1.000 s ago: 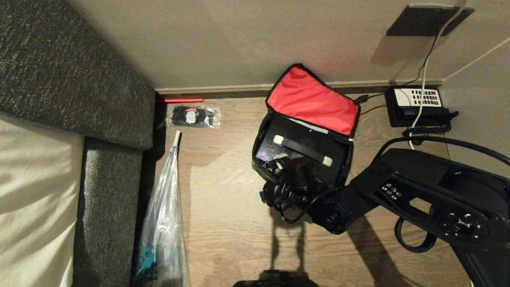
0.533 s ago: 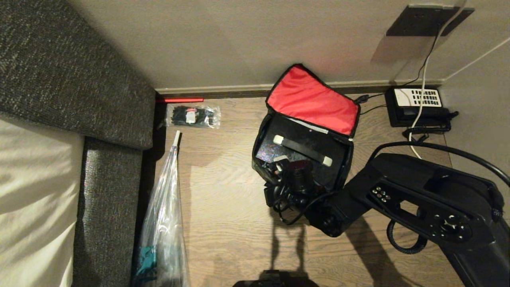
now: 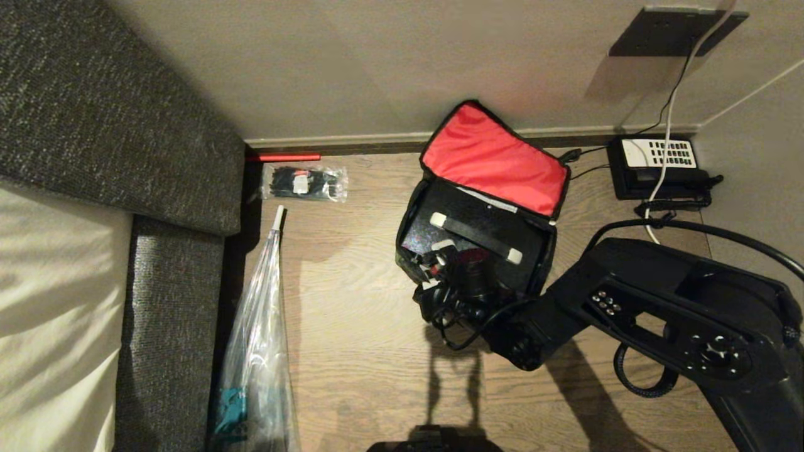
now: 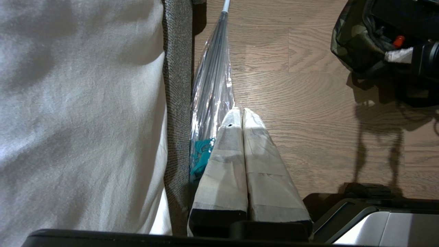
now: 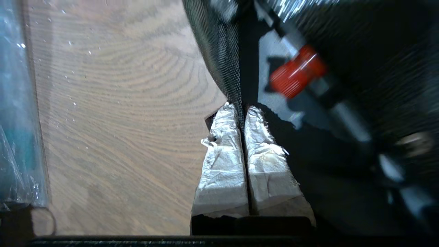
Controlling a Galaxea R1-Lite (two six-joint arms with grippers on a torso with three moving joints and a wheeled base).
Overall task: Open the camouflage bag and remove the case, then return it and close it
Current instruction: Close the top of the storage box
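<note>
While the right gripper [image 5: 242, 113] has its jaws clamped on the camouflage bag [image 3: 411, 216] wall, a bagged umbrella [image 3: 260, 326] lies well apart.

Camouflage bag [image 3: 411, 267]: boxy soft fabric, green-and-black pattern, black trim. Stands on the wood floor at about 1 o'clock from head-view centre, against the wall's skirting. Lid thrown back toward 12 o'clock, red lining facing up.

Case [image 3: 477, 223]: flat, black, rectangular, lying inside the open bag with its broad face up. Black strap handle with silver-white ends runs diagonally from 10 to 4 o'clock. Small red latch [image 5: 296, 72] at the 7 o'clock edge.
</note>
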